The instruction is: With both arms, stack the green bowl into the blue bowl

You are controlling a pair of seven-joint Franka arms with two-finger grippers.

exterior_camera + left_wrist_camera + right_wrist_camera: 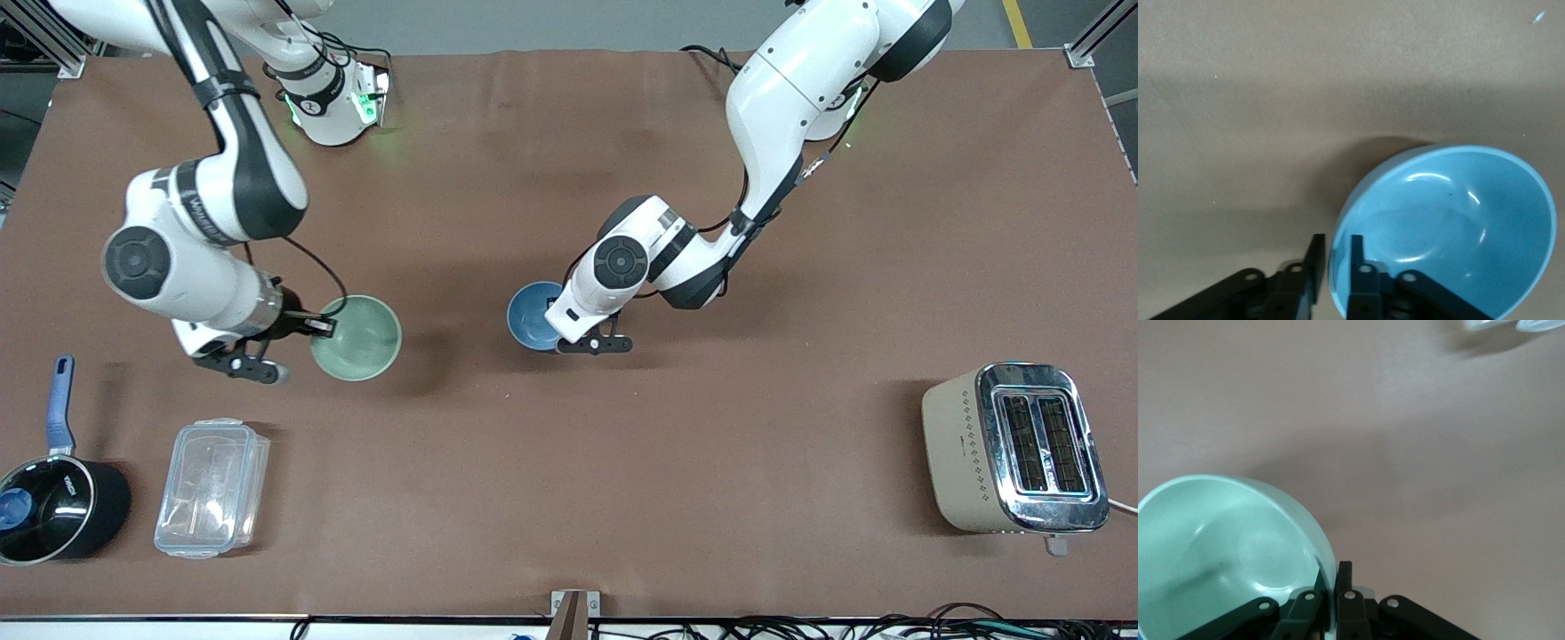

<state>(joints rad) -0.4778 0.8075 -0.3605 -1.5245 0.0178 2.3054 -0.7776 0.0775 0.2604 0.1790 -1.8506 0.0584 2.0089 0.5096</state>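
Observation:
The green bowl (pixel 357 338) is held a little above the table toward the right arm's end, and its shadow falls beside it. My right gripper (pixel 322 325) is shut on its rim. In the right wrist view the gripper (pixel 1331 568) pinches the wall of the green bowl (pixel 1218 547). The blue bowl (pixel 531 316) sits near the table's middle. My left gripper (pixel 553 331) is at its rim, mostly hidden under the hand. In the left wrist view the gripper (pixel 1336 240) stands astride the rim of the blue bowl (pixel 1451 227), one finger inside and one outside, with a small gap.
A black saucepan with a blue handle (pixel 53 507) and a clear plastic container (pixel 212 487) stand near the front edge at the right arm's end. A beige toaster (pixel 1013 449) stands near the front edge at the left arm's end.

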